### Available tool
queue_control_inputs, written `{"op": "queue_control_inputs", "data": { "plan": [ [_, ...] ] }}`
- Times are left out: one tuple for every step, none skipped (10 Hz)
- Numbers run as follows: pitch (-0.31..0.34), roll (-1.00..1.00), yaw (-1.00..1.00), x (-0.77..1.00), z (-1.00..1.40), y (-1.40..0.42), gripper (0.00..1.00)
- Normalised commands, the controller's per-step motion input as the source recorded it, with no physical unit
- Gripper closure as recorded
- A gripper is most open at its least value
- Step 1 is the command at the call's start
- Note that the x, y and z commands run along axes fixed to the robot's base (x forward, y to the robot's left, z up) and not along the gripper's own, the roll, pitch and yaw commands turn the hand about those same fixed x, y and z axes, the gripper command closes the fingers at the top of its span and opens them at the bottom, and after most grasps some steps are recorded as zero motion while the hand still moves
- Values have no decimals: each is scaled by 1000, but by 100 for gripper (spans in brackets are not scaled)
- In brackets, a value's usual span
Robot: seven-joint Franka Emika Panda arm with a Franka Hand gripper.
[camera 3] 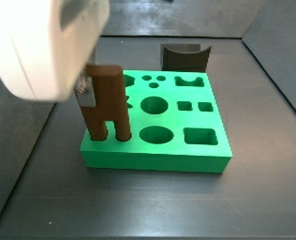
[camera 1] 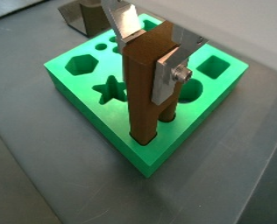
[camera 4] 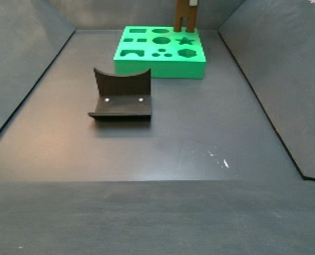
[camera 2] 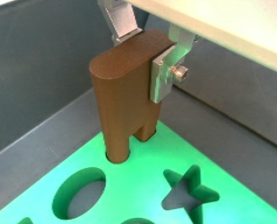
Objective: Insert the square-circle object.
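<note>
The square-circle object [camera 1: 145, 92] is a tall brown bar with two prongs below. It stands upright over a corner of the green block [camera 1: 94, 66]. My gripper [camera 1: 149, 52] is shut on its upper half, with a silver finger [camera 1: 170, 74] on each side. In a wrist view the bar [camera 2: 120, 96] has one prong tip down in a hole of the block [camera 2: 71, 166], and the second prong goes down into a hole too. In a side view the bar [camera 3: 107, 105] stands at the block's [camera 3: 176, 150] left front corner. The gripper's pale body is above the top of the bar.
The block has several other shaped holes, among them a star [camera 1: 110, 90] and a round hole [camera 3: 155, 105]. The dark fixture [camera 3: 185, 56] stands on the floor behind the block and also shows in a side view [camera 4: 121, 97]. Dark walls ring the floor.
</note>
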Motion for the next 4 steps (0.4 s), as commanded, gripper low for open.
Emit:
{"op": "queue_control_inputs", "data": {
  "plan": [
    [170, 50, -163, 343, -486, 0, 100],
    [136, 54, -131, 237, -369, -83, 100],
    [0, -43, 0, 0, -37, 0, 100],
    [0, 0, 0, 0, 0, 0, 100]
  ]
}}
